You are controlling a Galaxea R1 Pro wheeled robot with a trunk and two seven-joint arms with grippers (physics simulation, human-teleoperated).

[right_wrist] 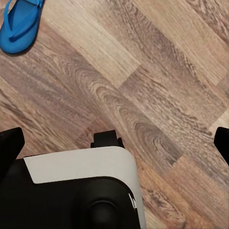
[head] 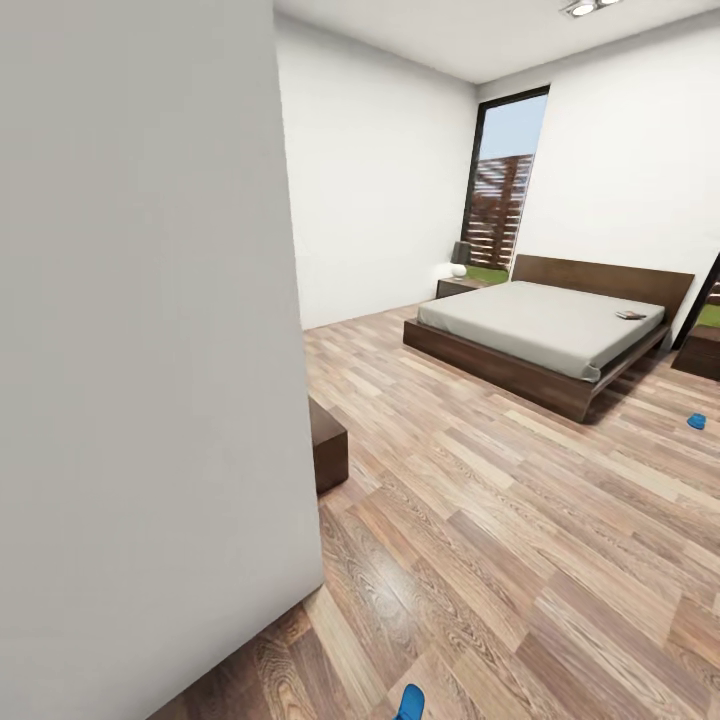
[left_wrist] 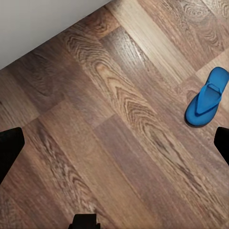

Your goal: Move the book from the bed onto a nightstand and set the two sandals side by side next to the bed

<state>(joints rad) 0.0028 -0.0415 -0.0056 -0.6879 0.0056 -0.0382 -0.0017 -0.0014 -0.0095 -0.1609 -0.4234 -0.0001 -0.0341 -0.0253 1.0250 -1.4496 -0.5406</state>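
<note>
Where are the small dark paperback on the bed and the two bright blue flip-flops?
Small dark paperback [head: 631,315], head view, cover.
Near bright blue flip-flop [left_wrist: 208,97], left wrist view, strap.
Far bright blue flip-flop [head: 696,421], head view, sole.

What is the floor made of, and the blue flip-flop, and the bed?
The floor looks like wood planks with a slight sheen: grain swirls and board seams show. The blue flip-flop looks like matte rubber or foam, plain and thin, though that is a guess. The bed has a dark brown wood-looking frame and a smooth light-grey mattress, probably fabric.
</note>
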